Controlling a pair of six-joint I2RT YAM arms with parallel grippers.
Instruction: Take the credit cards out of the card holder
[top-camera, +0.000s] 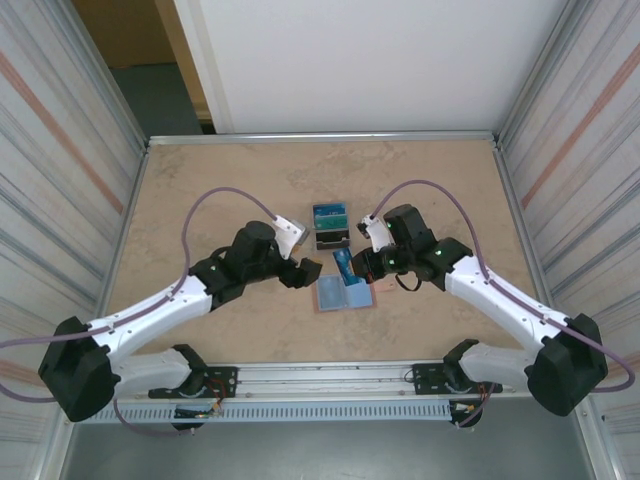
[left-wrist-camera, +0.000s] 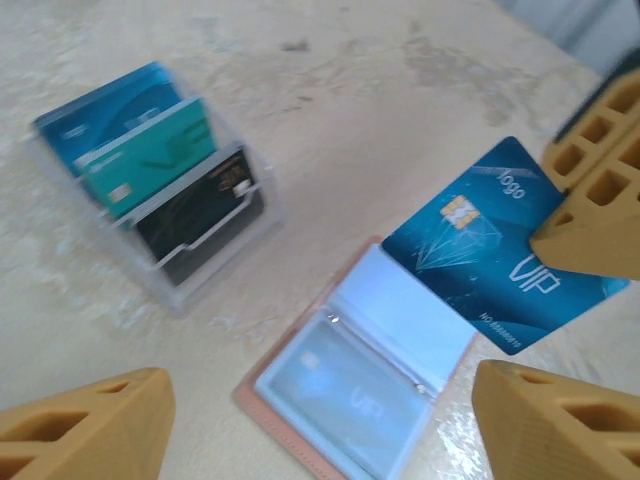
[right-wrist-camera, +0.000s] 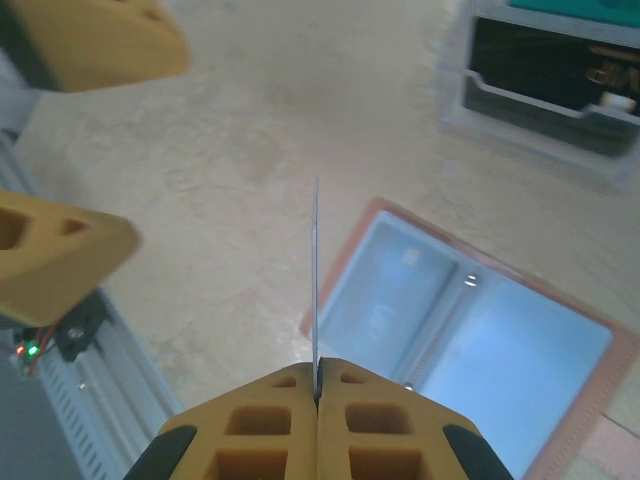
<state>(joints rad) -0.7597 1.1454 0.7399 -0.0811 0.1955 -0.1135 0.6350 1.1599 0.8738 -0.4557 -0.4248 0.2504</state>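
Beige table (top-camera: 200, 180), right gripper (right-wrist-camera: 318, 392) pinching card (left-wrist-camera: 490, 250), edge-on at its wrist

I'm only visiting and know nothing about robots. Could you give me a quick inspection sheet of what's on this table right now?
Surface: beige stone-look table, no spills seen.
Job's things: pink card holder lies open and flat; one card sits in its clear sleeve; a blue credit card is out of it.
Clutter: clear tiered stand holding three cards.
Grippers: right gripper shut on the blue credit card's edge; left gripper open, empty.
Cables: purple cables arch from each arm.
Surroundings: striped side walls, white back panel.
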